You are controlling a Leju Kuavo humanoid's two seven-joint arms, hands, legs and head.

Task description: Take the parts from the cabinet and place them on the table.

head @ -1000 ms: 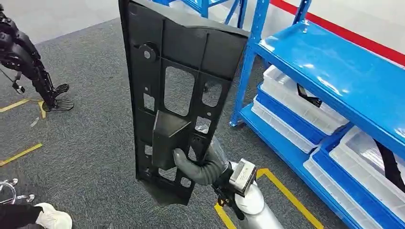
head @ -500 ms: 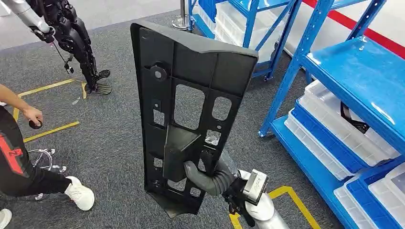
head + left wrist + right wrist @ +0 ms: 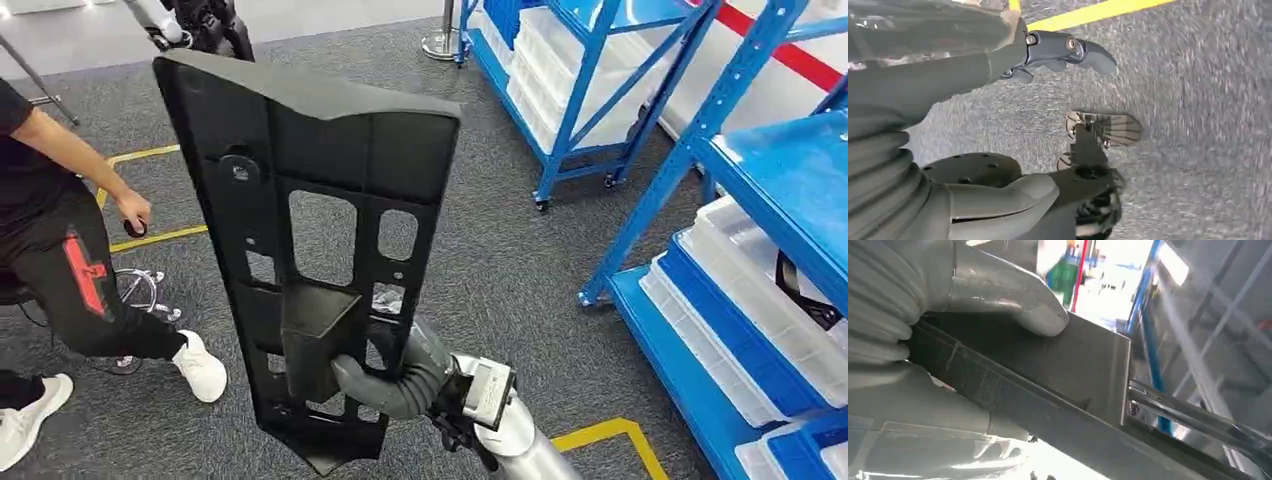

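The black plastic panel (image 3: 300,240) stands upright in front of the robot, a long flat moulding with ribbed framing, rectangular cutouts, a round boss near its upper part and a boxy block low on its face. The right hand (image 3: 385,385) clamps that block, thumb (image 3: 1013,295) pressed on its flat matte top. The left hand (image 3: 998,165) hangs over grey carpet (image 3: 500,270) with fingers apart, holding nothing. To the right of the panel rise blue steel racks (image 3: 700,140) carrying clear plastic bins (image 3: 745,300); open carpet lies between. To the left of the panel a person (image 3: 60,240) in black trousers sits close. Yellow tape lines (image 3: 600,435) mark the carpet below the panel. No writing is legible.
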